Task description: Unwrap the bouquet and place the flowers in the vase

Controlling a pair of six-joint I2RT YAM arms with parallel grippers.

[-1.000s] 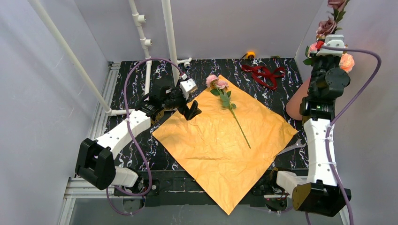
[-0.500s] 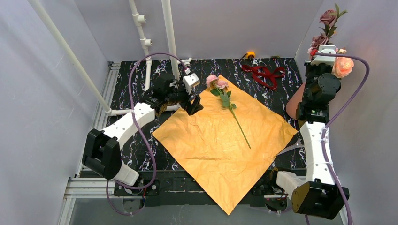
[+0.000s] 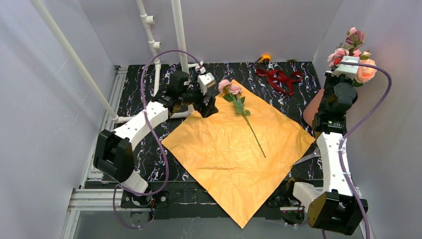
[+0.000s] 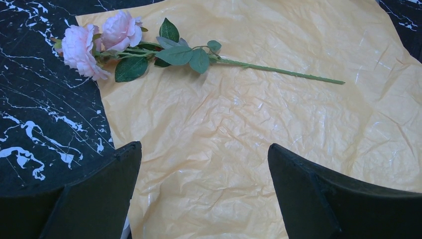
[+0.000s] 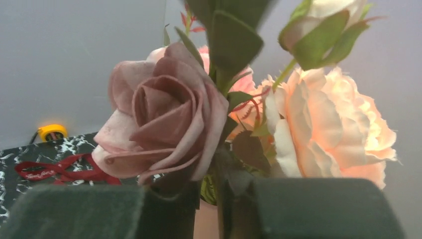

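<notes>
Roses, pink and peach, stand over the tall salmon-pink tube vase at three o'clock. Right gripper sits close around one stem, clamped or not I can't tell. Released off-centre, they spill; left gripper gapes wide.

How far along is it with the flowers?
Done: the ribbon is off and the paper lies flat. In hand: the right gripper has its fingers either side of a stem of mauve roses above the vase; whether it grips them is unclear. Left: one rose lies on the paper, the open left gripper near it.
</notes>
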